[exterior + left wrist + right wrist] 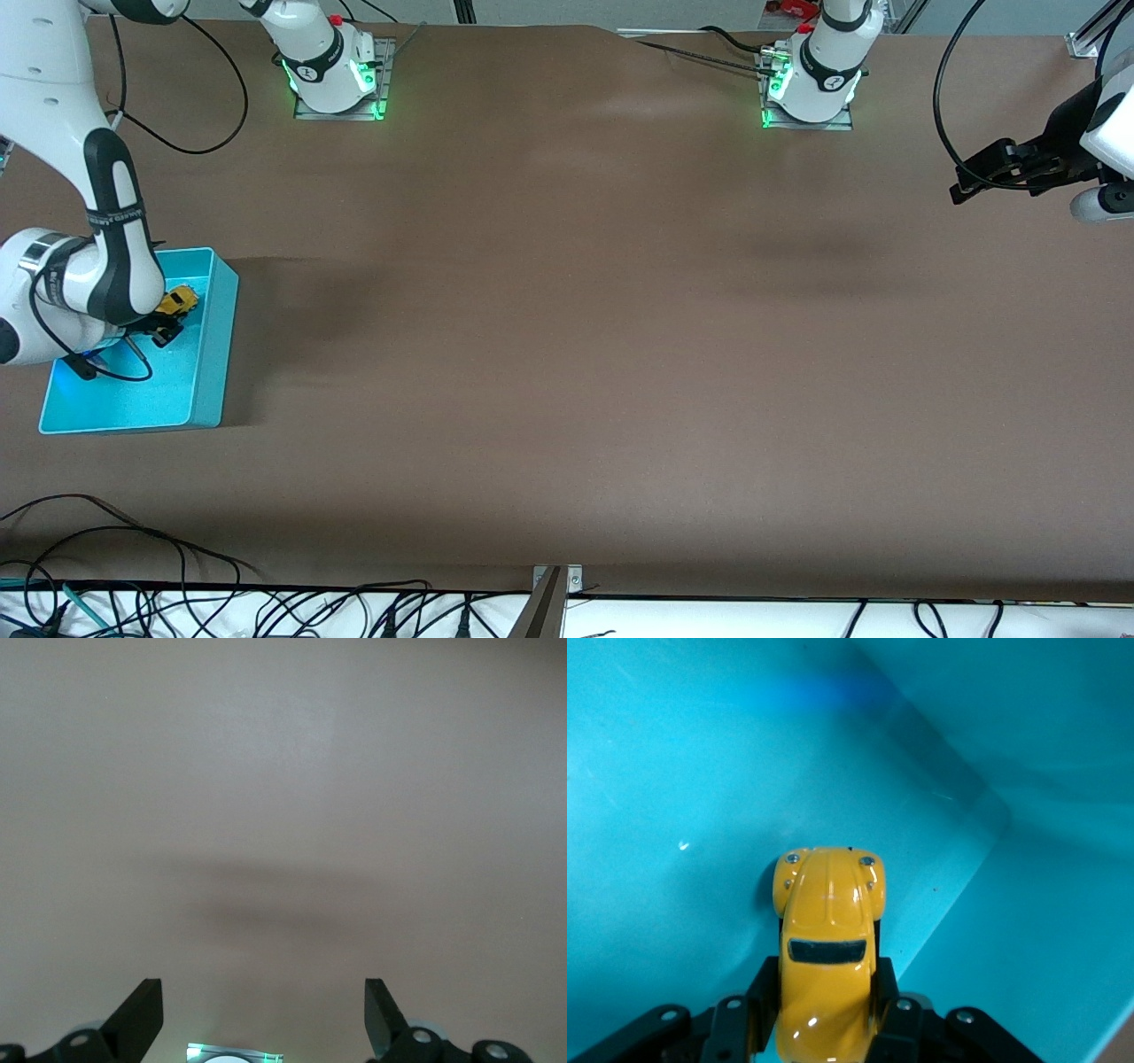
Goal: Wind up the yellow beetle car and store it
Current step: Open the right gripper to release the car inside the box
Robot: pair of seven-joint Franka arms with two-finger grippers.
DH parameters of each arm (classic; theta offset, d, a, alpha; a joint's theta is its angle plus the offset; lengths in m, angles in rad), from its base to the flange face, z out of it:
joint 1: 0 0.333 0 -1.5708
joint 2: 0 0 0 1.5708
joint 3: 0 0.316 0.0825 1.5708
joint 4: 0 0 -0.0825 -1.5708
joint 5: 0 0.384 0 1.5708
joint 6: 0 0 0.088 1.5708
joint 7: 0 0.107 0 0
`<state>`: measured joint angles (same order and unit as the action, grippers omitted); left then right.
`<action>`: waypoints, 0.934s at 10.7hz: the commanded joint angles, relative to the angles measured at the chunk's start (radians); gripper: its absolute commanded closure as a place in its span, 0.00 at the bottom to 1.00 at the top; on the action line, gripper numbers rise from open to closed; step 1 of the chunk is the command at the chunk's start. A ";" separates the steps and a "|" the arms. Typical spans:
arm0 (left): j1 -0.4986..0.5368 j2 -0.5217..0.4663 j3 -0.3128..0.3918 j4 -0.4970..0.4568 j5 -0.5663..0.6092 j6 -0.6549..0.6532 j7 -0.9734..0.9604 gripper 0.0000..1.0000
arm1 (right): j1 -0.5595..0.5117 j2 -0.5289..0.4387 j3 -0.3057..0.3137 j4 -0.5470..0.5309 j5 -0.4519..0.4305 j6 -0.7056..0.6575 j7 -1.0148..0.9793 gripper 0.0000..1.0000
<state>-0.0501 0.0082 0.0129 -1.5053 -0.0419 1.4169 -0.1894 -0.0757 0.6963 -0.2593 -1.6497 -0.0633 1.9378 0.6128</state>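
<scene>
The yellow beetle car [827,948] is clamped by its sides between the black fingers [760,997] of my right gripper [826,1005], which is shut on it. In the front view the yellow beetle car [178,301] hangs inside the turquoise bin [205,372] at the right arm's end of the table, and my right gripper [165,330] is partly hidden by the arm's wrist. The car's nose points toward an inner corner of the turquoise bin [673,771]. My left gripper [974,182] waits open over the bare table at the left arm's end, nothing between its fingers [142,1014].
Brown table top [576,354] spreads between the two arms. Both arm bases [332,66] stand at the table's edge farthest from the front camera. Loose black cables [133,549] lie along the edge nearest that camera, with a metal bracket [556,585] at its middle.
</scene>
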 commanded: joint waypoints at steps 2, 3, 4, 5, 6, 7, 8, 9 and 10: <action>0.015 0.016 -0.010 0.037 -0.013 -0.022 -0.012 0.00 | -0.007 -0.027 0.005 0.025 -0.016 -0.016 -0.010 0.00; 0.019 0.018 -0.008 0.037 -0.013 -0.024 -0.012 0.00 | -0.007 -0.044 -0.003 0.028 -0.018 -0.019 -0.015 0.00; 0.021 0.018 -0.008 0.037 -0.013 -0.022 -0.010 0.00 | -0.003 -0.069 -0.014 0.033 -0.016 -0.052 -0.013 0.00; 0.021 0.018 -0.008 0.037 -0.013 -0.022 -0.010 0.00 | -0.001 -0.116 -0.014 0.040 -0.018 -0.104 -0.015 0.00; 0.021 0.018 -0.008 0.037 -0.013 -0.022 -0.010 0.00 | -0.001 -0.162 -0.014 0.051 -0.019 -0.146 -0.027 0.00; 0.021 0.018 -0.008 0.037 -0.013 -0.022 -0.010 0.00 | -0.002 -0.202 -0.012 0.077 -0.016 -0.172 -0.047 0.00; 0.021 0.018 -0.008 0.037 -0.013 -0.022 -0.012 0.00 | -0.001 -0.213 -0.006 0.114 -0.010 -0.212 -0.079 0.00; 0.021 0.018 -0.008 0.037 -0.013 -0.022 -0.010 0.00 | 0.001 -0.234 -0.003 0.164 -0.003 -0.274 -0.100 0.00; 0.021 0.018 -0.008 0.037 -0.013 -0.022 -0.010 0.00 | 0.007 -0.260 0.009 0.212 0.016 -0.334 -0.146 0.00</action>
<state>-0.0381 0.0102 0.0115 -1.5044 -0.0419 1.4163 -0.1902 -0.0728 0.4638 -0.2673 -1.5038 -0.0640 1.6873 0.5220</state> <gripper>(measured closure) 0.000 0.000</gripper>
